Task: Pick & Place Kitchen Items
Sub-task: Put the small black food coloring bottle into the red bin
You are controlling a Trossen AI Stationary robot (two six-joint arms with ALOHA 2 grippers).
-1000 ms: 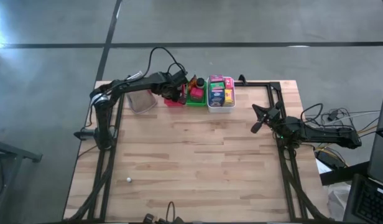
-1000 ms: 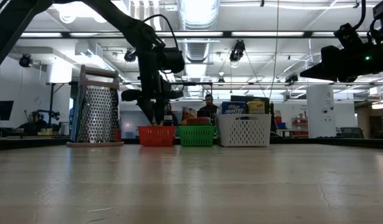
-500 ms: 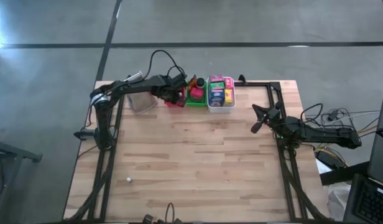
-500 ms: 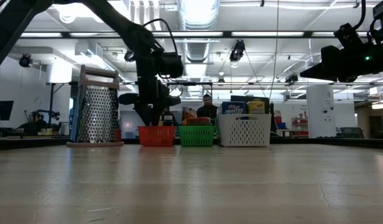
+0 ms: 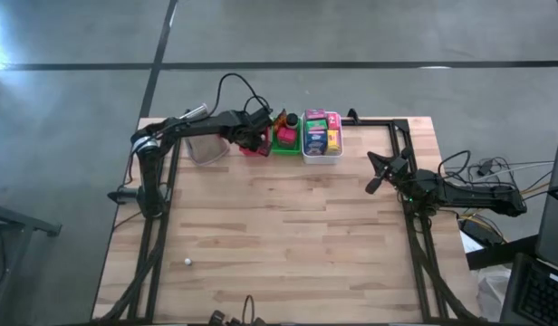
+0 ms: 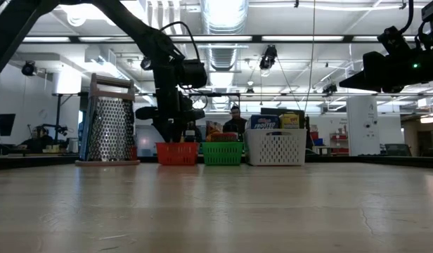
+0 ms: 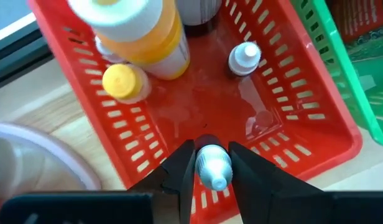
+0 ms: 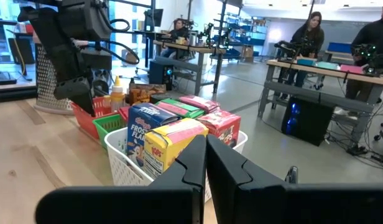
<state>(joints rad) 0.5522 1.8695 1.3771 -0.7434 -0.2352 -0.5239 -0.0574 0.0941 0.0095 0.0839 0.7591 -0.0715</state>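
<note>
My left gripper (image 7: 211,158) hangs over the red tray (image 7: 316,124) at the table's far edge and is shut on a tiny pale bottle (image 7: 214,169). On the tray floor stand an orange bottle with a white cap (image 7: 142,31), a yellow-capped bottle (image 7: 122,81), a white-capped bottle (image 7: 244,57) and a dark jar (image 7: 198,9). In the high view the green tray (image 5: 284,139) and the white tray (image 5: 321,149) with coloured packets sit to the red tray's right. My right gripper (image 5: 377,172) waits shut at the table's right edge. My left gripper pinches the tiny pale bottle between its two fingers (image 7: 182,171), coming from above and pointing down. The bottle's pale cap end (image 7: 211,160) shows between them. It sits over the red tray's floor by one wall; whether its lower end is clear of the floor I cannot tell.
A metal grater (image 6: 110,123) stands left of the red tray (image 6: 177,153). A small white thing (image 5: 187,262) lies near the table's near left corner. People and workbenches show in the room behind. The table's middle is bare wood (image 5: 288,226).
My left gripper has sunk a little over the red tray. My right arm has kept still.
</note>
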